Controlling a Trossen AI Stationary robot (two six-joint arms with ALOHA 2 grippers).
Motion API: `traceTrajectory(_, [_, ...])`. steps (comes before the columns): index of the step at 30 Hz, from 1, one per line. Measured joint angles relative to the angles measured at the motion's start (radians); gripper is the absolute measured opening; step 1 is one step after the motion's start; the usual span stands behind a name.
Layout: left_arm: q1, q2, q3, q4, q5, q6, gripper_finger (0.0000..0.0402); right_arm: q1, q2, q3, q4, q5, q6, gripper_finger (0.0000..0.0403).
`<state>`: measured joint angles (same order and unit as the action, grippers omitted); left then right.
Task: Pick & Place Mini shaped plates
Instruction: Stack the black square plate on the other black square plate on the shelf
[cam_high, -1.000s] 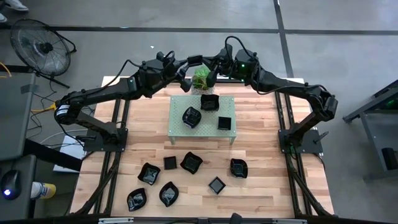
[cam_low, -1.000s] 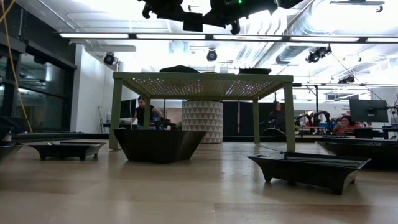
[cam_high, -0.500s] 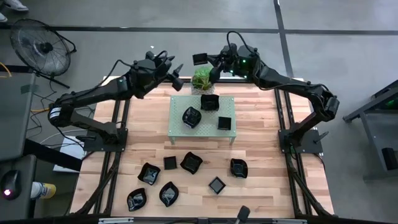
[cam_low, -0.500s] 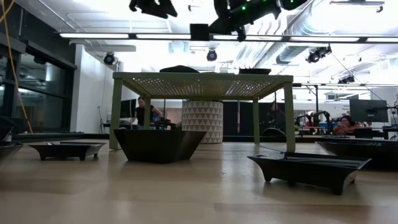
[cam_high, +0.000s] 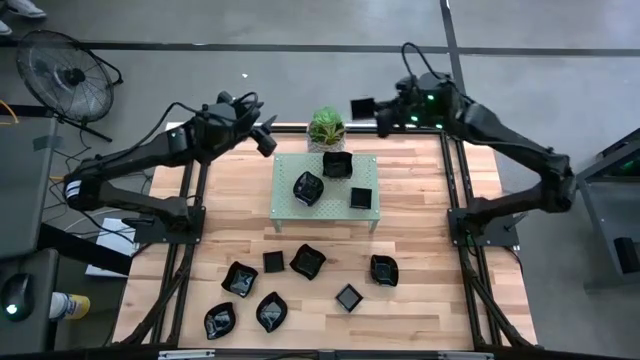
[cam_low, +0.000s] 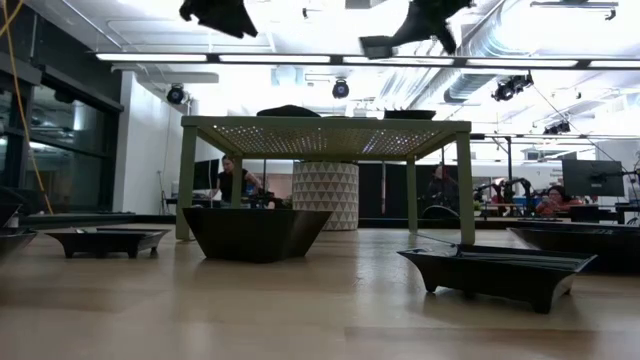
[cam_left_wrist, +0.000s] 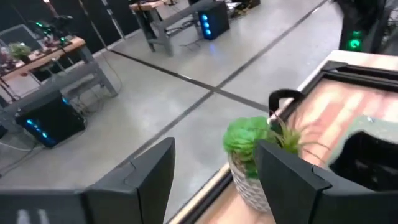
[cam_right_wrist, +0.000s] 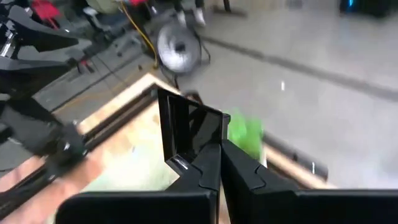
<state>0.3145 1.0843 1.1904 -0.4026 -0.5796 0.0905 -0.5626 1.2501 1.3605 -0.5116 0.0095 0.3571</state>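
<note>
Three mini shaped plates sit on your pale green rack in the middle of the surface: a square one at the far edge, a wavy one toward the left arm's side, and a small square one on the right arm's side. Seven more lie on the bare wood nearer you: a small square plate beside a leaf-like plate, a rounded plate to their left, two more at the near left, a little square plate and a wavy plate toward the right. Your left hand hangs in the air off the far left corner of the rack, its two fingers spread apart with nothing between them; its wrist view looks past them at the potted plant standing at the far edge of the surface. Your right hand is raised beyond the far right of the plant, fingers pressed together on the rim of a black square plate, which stands out edge-on above the fingertips. From table height you see both hands high overhead, a dark dish in front of the rack, and people seated in the room behind.
</note>
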Motion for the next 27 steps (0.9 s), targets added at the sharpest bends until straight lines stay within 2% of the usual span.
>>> traceTrajectory(5, [0.0, -0.059, -0.138, 0.111, 0.074, -0.048, 0.0216, 0.014, -0.111, 0.0, -0.254, -0.044, 0.21, 0.0])
traceTrajectory(9, [0.0, -0.12, -0.238, 0.211, 0.113, -0.067, 0.0216, 0.077, -0.151, 0.0, -0.403, -0.037, 0.369, 0.0])
traceTrajectory(12, [0.0, -0.162, -0.288, 0.237, 0.125, -0.07, 0.0216, 0.149, -0.156, 0.0, -0.451, -0.015, 0.505, 0.0])
traceTrajectory(20, [0.0, -0.241, -0.324, 0.242, 0.16, -0.055, 0.0216, 0.36, -0.129, 0.0, -0.52, 0.034, 0.819, 0.0])
traceTrajectory(27, [0.0, -0.265, -0.392, 0.24, 0.228, -0.047, 0.0216, 0.526, -0.045, 0.0, -0.53, 0.088, 1.042, 0.0])
